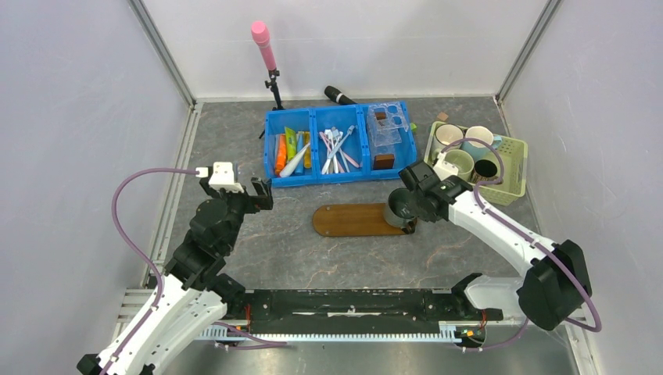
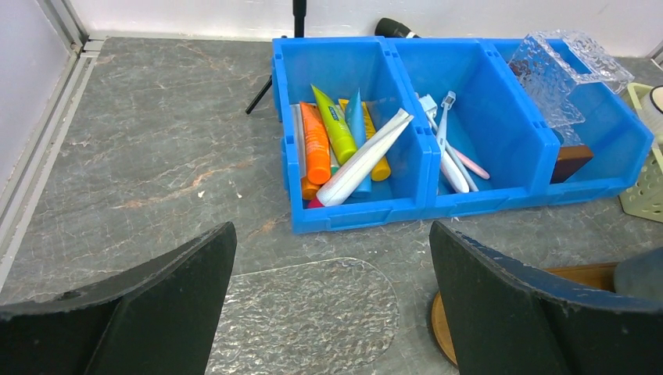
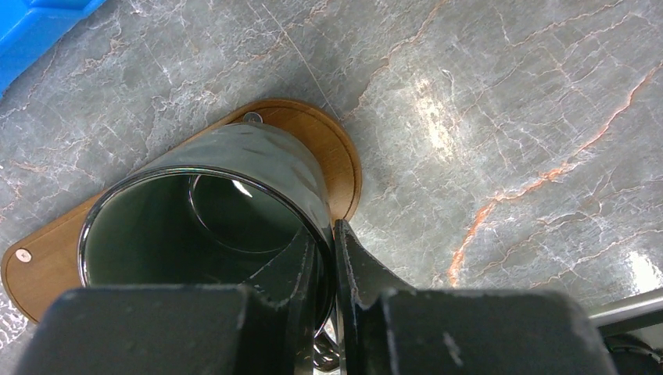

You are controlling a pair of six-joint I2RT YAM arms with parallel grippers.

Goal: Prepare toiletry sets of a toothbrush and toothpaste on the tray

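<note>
The left gripper [image 2: 331,234] hovers well above the grey table [image 2: 156,156] with its jaws spread wide and nothing between them; under it lies a clear, textured oval plate [image 2: 313,312]. To the right, the right gripper [image 3: 326,234] is nearly closed on the rim of a dark glossy mug [image 3: 258,156], one finger inside the wall and one outside; the mug sits on the right end of the tray [image 1: 348,220], tilted slightly in the wrist view; the rest of the tray's wood is bare.

Beyond the tray stands the blue bin [image 2: 352,215]; its left compartment holds the toothpaste, a green tube [image 2: 336,129] and a white tube [image 2: 363,156], lying among orange and yellow ones; the middle compartment holds the toothbrush [image 2: 442,129] beside pink-handled ones [image 2: 473,164]; the right compartment carries a clear glass piece [image 2: 571,70]. Right of the bin, a pale green basket [image 1: 512,168] contains several mugs; farthest back, a pink microphone [image 1: 263,43] stands on a small tripod.
</note>
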